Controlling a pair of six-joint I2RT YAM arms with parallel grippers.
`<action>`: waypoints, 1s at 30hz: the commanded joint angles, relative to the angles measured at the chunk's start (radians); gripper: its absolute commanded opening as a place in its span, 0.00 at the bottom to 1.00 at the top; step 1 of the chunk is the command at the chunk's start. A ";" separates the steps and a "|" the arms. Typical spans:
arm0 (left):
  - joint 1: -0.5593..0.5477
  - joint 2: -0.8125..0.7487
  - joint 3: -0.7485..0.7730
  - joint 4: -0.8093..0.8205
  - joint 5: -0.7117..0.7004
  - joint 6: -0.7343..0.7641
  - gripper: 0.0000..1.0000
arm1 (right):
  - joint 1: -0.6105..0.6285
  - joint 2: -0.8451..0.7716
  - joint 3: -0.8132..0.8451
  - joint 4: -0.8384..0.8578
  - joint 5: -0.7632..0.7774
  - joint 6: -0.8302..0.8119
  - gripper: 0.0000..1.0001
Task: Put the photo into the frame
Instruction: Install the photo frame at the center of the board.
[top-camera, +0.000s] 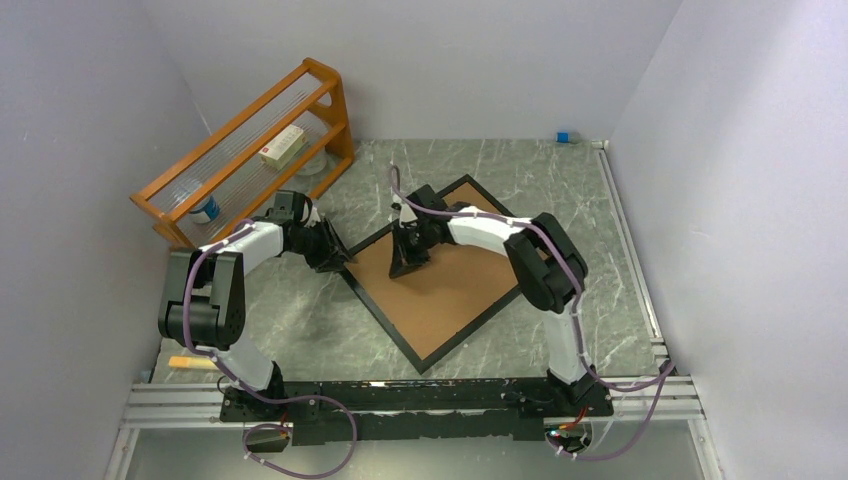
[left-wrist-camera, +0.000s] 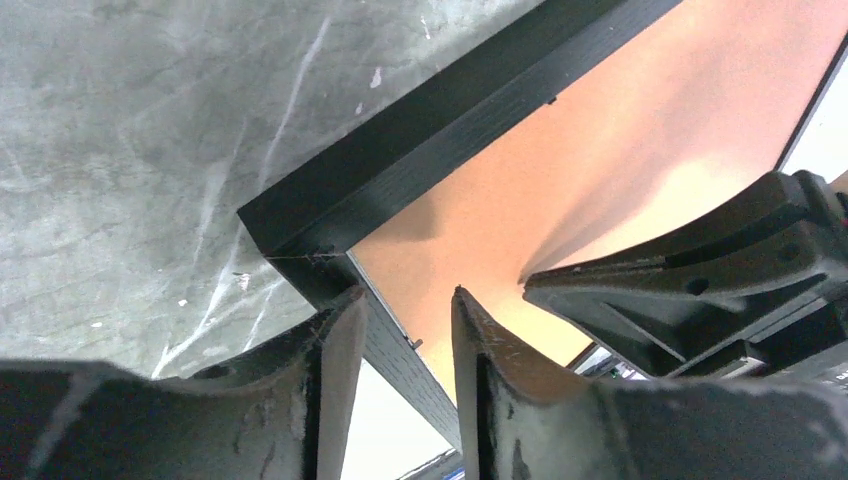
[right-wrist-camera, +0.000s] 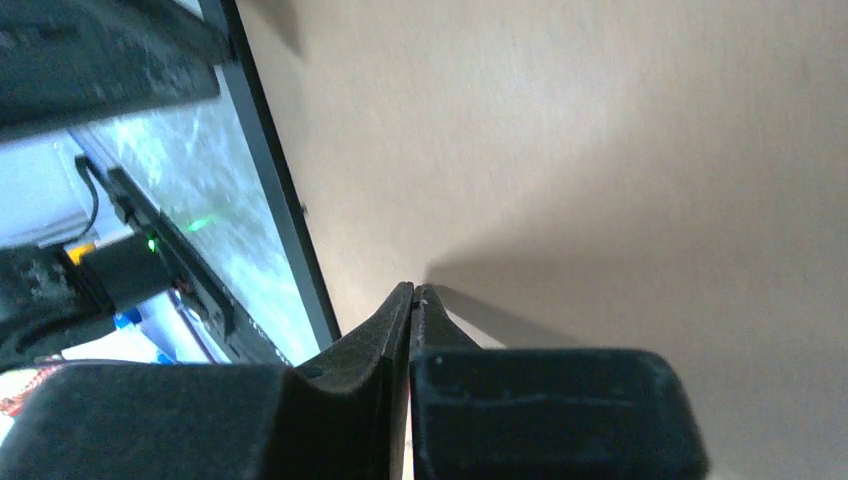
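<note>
Well, on the grey table (top-camera: 300, 320) the frame (left-wrist-camera: 450, 125) lies back up, turned like a diamond, with the brown backing board (top-camera: 440, 290) filling it. Of my 2 claws, the left claw (left-wrist-camera: 405, 298) stands narrowly parted astride the black rim by the corner. The right claw (right-wrist-camera: 412, 290) is pinched together, tips on the board, holding nothing.
</note>
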 joint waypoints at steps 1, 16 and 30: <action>-0.005 -0.021 -0.016 -0.019 0.005 0.042 0.46 | 0.001 -0.145 -0.111 0.070 -0.098 -0.047 0.12; -0.007 0.030 -0.018 -0.091 -0.086 0.061 0.31 | 0.100 -0.112 -0.198 0.010 -0.315 -0.116 0.01; -0.016 0.054 -0.010 -0.104 -0.107 0.070 0.26 | 0.102 -0.041 -0.153 -0.157 -0.287 -0.215 0.01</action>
